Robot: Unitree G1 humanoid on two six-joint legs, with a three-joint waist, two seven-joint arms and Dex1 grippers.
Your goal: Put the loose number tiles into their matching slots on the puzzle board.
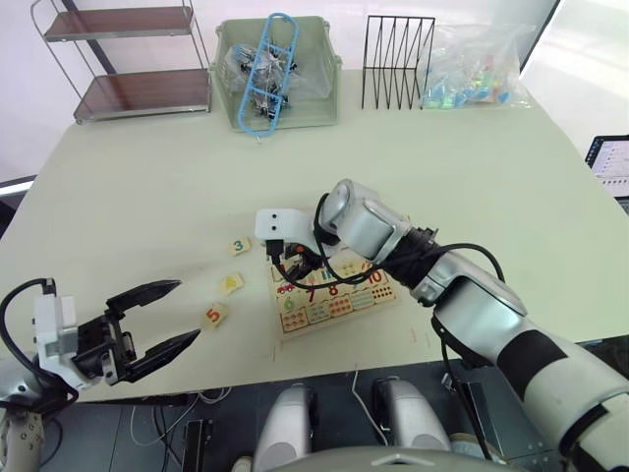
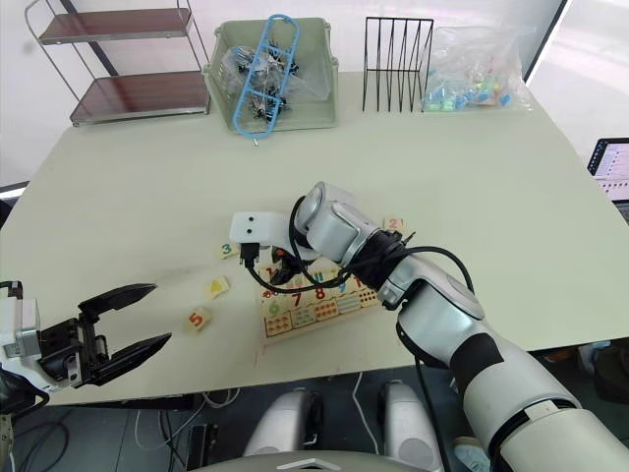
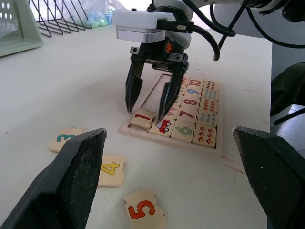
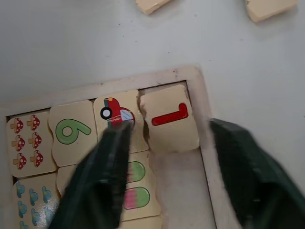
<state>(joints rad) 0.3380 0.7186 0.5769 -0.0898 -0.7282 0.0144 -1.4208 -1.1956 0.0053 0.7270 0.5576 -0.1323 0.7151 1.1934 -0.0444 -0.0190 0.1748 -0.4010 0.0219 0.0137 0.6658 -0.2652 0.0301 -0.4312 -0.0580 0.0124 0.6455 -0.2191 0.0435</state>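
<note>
Cream table (image 1: 177,187) holds the puzzle board (image 3: 209,149); the right gripper (image 3: 151,102) hangs spread above tile 1 (image 3: 143,117), which sits tilted in the corner slot. Tiles 3 (image 3: 64,139), 4 (image 3: 111,169) and 5 (image 3: 143,210) lie loose beside the board, near the left gripper (image 1: 162,320), also spread

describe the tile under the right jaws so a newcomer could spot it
Find the flat light-wood puzzle board near the table's front edge. At its corner nearest the loose tiles, below the open right gripper, sits a small square wooden tile with a red 1. It lies tilted, unlike the flat car and green 6 tiles beside it.
</note>
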